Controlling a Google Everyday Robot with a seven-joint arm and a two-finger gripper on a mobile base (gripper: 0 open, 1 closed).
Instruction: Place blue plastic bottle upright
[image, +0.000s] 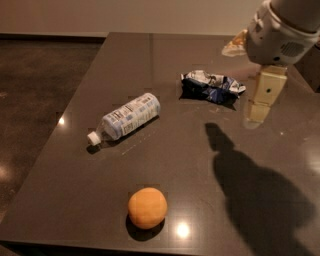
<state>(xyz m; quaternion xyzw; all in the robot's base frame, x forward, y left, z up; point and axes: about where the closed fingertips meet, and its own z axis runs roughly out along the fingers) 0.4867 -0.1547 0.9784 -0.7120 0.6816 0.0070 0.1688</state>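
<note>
The blue plastic bottle lies on its side left of the middle of the dark table. Its white cap points to the front left, toward the table's left edge. My gripper hangs above the table at the right, below the white arm housing. It is well to the right of the bottle and holds nothing that I can see. Its shadow falls on the table in front of it.
A crumpled dark-blue-and-white snack bag lies at the back, just left of the gripper. An orange sits near the front edge. A yellowish finger of the gripper shows at the back right, partly behind the arm. The floor drops off to the left.
</note>
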